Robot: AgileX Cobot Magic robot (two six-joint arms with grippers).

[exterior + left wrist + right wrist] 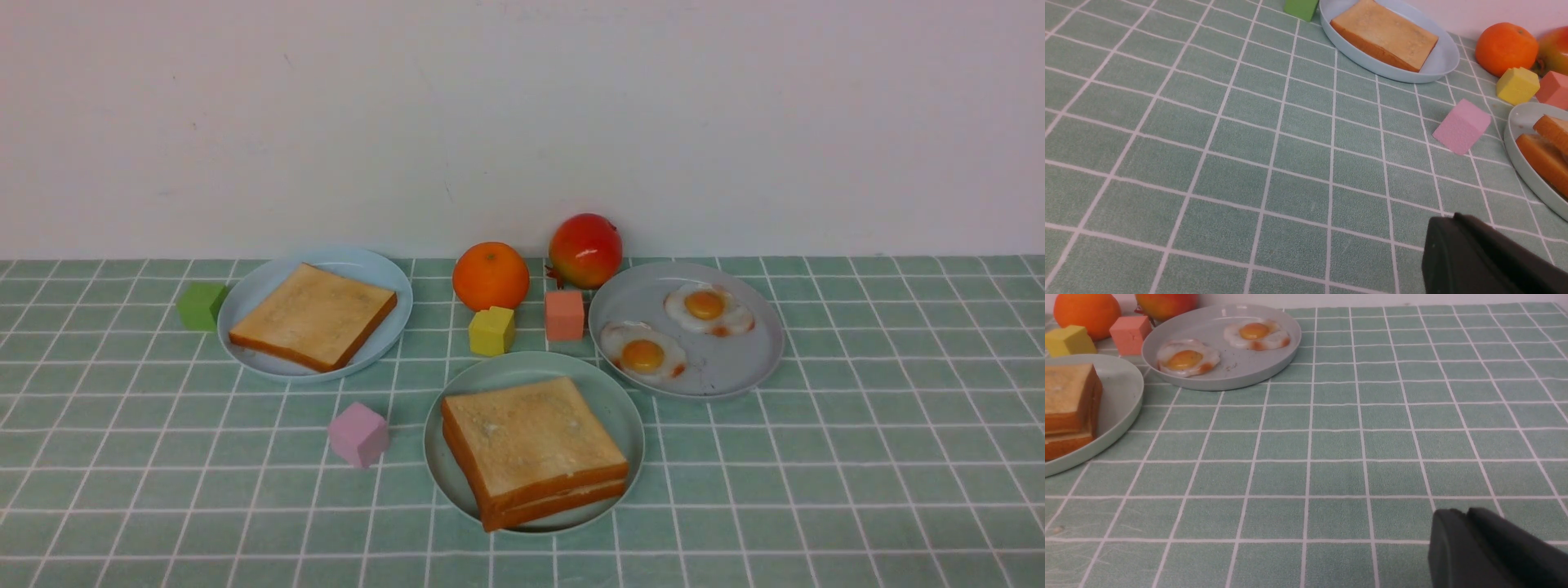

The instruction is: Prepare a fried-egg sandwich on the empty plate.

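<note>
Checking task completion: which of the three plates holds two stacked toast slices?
The mint-green plate nearest the robot holds the stacked sandwich. The pale blue plate has one slice; the grey plate two fried eggs.

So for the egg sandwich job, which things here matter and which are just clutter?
Job:
- sandwich
- green plate
- spare toast on blue plate
- two eggs on grey plate

Clutter:
- orange
- red fruit
- four cubes: green, pink, yellow, salmon
</note>
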